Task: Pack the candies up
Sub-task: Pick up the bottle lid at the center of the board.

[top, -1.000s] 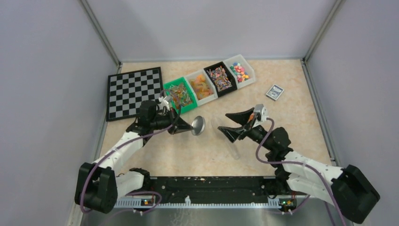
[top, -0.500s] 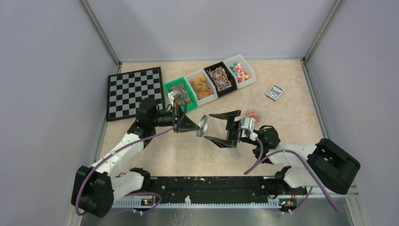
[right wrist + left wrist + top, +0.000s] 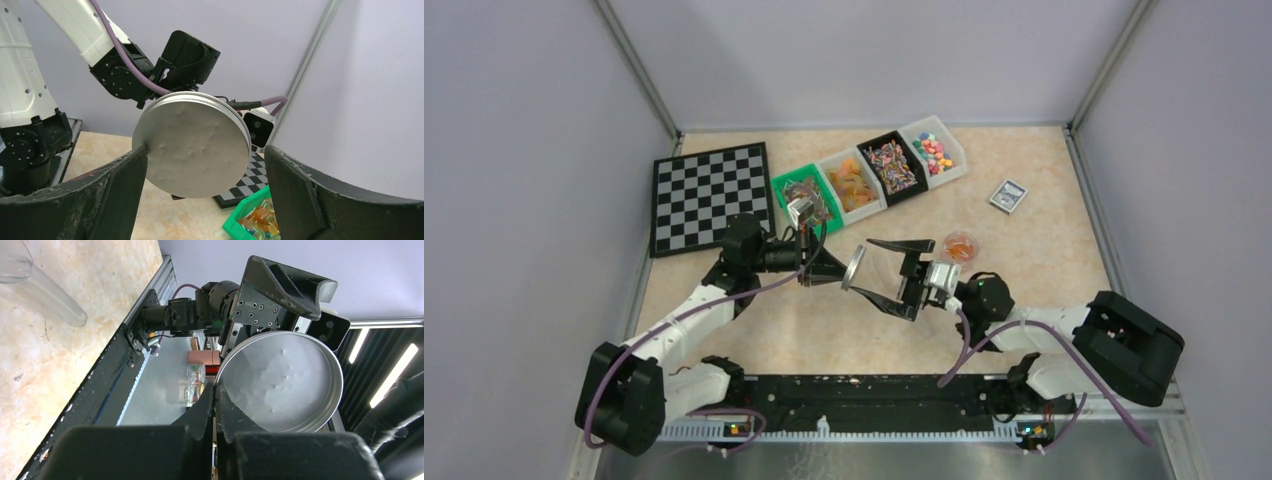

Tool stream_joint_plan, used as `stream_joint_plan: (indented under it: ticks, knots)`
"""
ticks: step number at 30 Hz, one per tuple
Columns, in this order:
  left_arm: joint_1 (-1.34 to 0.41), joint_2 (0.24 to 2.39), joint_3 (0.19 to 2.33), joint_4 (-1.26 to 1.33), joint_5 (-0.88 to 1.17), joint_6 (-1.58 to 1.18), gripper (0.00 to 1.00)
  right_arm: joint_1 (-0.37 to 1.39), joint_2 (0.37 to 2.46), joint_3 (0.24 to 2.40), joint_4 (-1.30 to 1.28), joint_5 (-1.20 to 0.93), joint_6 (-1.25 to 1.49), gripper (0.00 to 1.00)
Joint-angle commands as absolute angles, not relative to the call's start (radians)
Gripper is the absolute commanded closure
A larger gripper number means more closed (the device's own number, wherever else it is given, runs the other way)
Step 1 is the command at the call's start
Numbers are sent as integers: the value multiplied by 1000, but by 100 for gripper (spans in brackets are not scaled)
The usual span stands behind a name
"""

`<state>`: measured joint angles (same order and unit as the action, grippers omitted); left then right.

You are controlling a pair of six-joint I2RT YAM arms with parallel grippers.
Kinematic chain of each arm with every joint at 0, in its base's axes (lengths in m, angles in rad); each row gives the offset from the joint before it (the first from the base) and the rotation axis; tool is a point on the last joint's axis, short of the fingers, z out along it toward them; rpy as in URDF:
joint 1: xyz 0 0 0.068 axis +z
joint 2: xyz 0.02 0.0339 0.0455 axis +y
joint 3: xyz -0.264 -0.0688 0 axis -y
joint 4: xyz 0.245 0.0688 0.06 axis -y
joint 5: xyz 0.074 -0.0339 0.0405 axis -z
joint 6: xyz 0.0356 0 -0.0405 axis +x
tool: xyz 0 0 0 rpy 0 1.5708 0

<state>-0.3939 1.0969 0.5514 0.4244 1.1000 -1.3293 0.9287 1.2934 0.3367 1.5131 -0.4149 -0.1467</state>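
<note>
My left gripper [image 3: 842,270] is shut on the rim of a round silver lid [image 3: 854,268] and holds it on edge above the table. In the left wrist view the fingertips [image 3: 215,388] pinch the lid [image 3: 282,382]. My right gripper [image 3: 874,268] is wide open, its jaws standing on either side of the lid [image 3: 192,142]; I cannot tell whether they touch it. A small clear jar of orange-red candies [image 3: 961,246] stands on the table behind the right gripper. More candies fill the bins at the back.
Four bins stand in a row: green [image 3: 807,200], white [image 3: 856,183], black [image 3: 892,165] and white [image 3: 934,150]. A chessboard [image 3: 709,195] lies at the back left, a card box [image 3: 1008,195] at the right. A clear scoop [image 3: 35,285] lies on the table.
My right gripper swung left and now stands open around the lid. My left gripper turned the lid on edge and moved it slightly right.
</note>
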Motion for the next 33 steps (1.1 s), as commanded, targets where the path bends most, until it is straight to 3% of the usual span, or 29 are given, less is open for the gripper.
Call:
stream_joint_plan:
  ticks: [1,16,33]
  knots:
    - [-405,1108,549,511,1093,-1351,100,943,1285,369,1570,-442,-193,15]
    - [-405,1119,567,521,1029,-1366,100,950,1178,304,1402,-381,-241,15]
    - [-407,1092,577,592,973,-1434,100,960,1212,313,1453,-359,-253,14]
